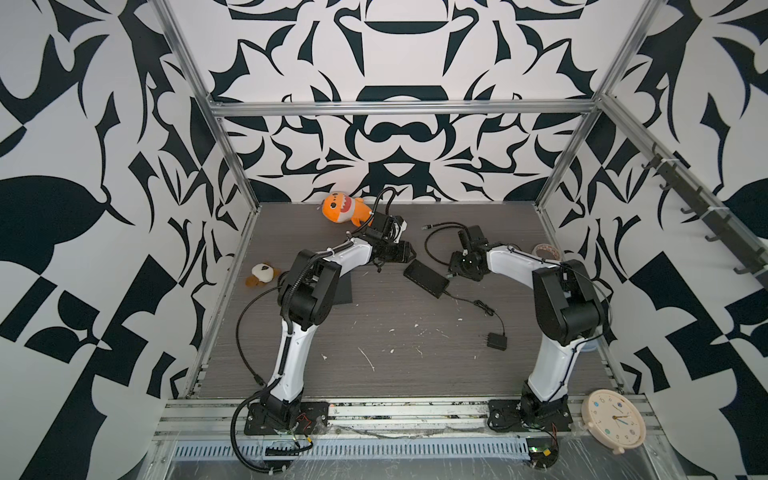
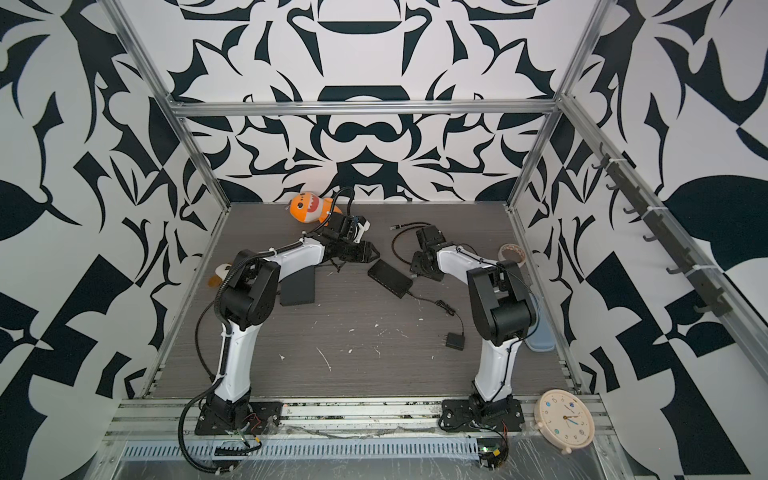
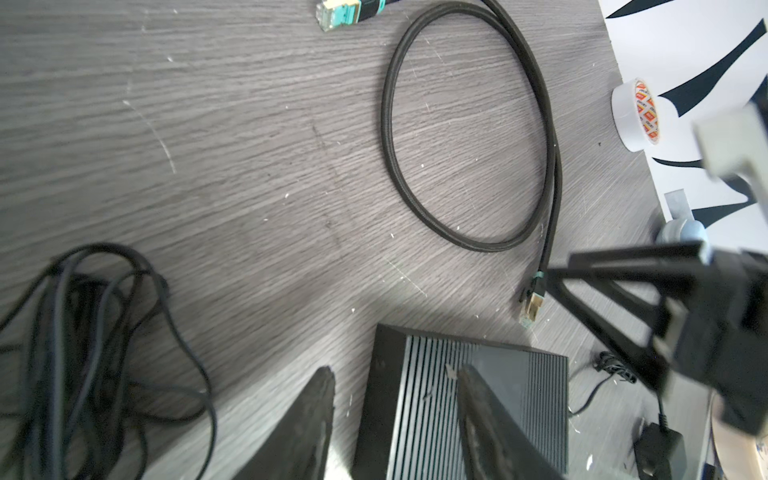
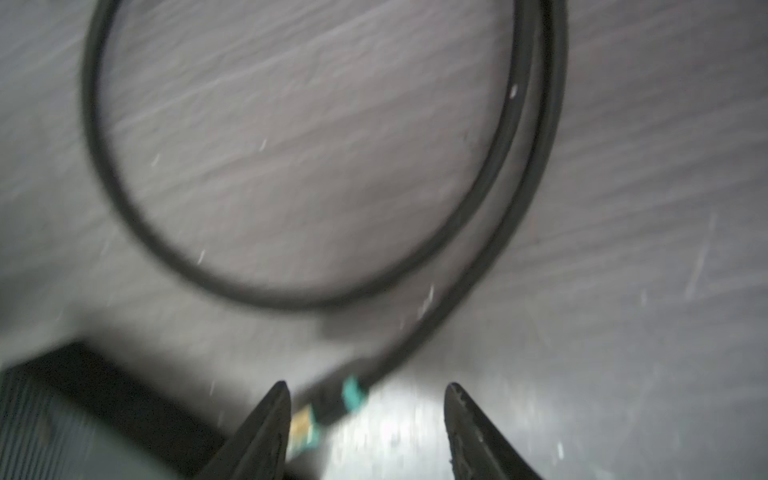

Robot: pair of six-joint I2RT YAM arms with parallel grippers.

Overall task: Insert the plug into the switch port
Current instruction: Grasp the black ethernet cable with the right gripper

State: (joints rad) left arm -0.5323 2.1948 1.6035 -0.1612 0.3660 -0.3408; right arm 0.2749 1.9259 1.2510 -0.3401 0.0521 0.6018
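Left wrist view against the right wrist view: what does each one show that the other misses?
Only left wrist: the cable's far plug, tape roll, power adapter, tangled black wires. Only right wrist: the near plug lying between the open fingers of the right gripper. Both: the Ethernet cable loop, that plug, the switch.

Both your arms reach forward, elbows bent. Your left gripper (image 3: 395, 374) and right gripper (image 4: 367, 388) each hold their jaws apart.
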